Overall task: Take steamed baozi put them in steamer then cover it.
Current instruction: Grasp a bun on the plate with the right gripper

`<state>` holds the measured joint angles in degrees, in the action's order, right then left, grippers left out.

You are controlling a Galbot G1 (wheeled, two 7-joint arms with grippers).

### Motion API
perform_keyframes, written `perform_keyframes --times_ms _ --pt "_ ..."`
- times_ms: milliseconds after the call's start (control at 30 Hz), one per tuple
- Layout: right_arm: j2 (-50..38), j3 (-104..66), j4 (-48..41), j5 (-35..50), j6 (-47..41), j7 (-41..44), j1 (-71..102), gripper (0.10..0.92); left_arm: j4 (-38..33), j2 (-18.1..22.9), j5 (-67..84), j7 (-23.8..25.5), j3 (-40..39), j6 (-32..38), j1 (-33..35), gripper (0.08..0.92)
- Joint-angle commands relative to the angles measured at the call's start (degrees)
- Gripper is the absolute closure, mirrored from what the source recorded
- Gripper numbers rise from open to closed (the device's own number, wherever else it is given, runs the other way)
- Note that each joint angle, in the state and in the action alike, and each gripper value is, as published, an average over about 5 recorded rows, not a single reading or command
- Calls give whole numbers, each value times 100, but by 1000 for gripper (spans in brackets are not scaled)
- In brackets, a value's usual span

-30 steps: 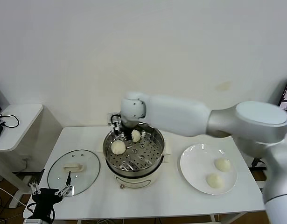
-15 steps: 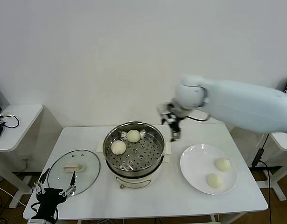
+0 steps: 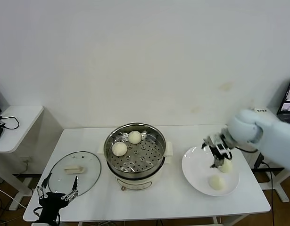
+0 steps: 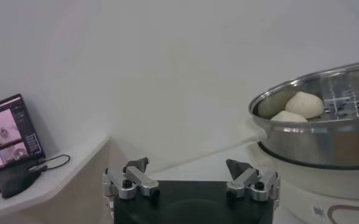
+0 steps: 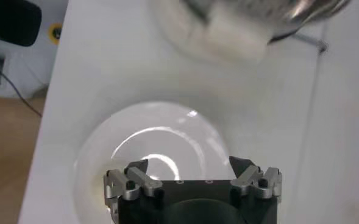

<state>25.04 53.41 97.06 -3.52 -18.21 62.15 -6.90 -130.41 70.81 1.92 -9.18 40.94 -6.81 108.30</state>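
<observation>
You're looking down past the right gripper (image 5: 191,173), fingers spread wide, at the white plate (image 5: 100,158) right below. The steamer (image 5: 252,15) and its cream base sit just beyond the plate.

Steamer (image 3: 135,153) at table (image 3: 173,200) centre, 2 baozi inside: 1 at back (image 3: 135,137), 1 front-left of it (image 3: 119,149). Cover (image 3: 74,173) flat on table left of steamer, apart from it. Plate (image 3: 197,162) right of steamer, holding 2 baozi: 1 at back-right (image 3: 226,166), 1 in front (image 3: 216,182). Right gripper (image 3: 219,151) over plate, just above back-right baozi. Left gripper (image 3: 56,194) at table's front-left edge, in front of cover. Side desk (image 3: 17,120) far left.
</observation>
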Motion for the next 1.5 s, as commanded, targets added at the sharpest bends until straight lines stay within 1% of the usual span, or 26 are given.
perform_keyframes --times_ms 33,300,633,900,1000,1367,1500 --pt "-579 -1504 -29 -755 296 -3 2120 202 19 23 -32 -2 -6 0 23 177" --pt "-361 -1936 -272 -1030 358 -57 2710 202 49 103 -98 -4 -13 2 53 177" --pt "-30 -1959 -622 -1048 329 -362 2770 202 75 144 -130 -5 -29 4 52 177" --pt "173 -1916 -821 -1048 240 -407 2710 205 87 142 -128 -5 -16 3 48 177" --pt "178 -1905 -822 -1040 210 -401 2722 225 83 144 -127 -6 -13 3 49 177" --pt "232 -1872 -881 -911 150 -370 2590 345 45 157 -141 -6 -36 0 44 177" --pt "282 -1848 -921 -879 134 -336 2536 376 27 159 -140 -7 -32 0 54 177"
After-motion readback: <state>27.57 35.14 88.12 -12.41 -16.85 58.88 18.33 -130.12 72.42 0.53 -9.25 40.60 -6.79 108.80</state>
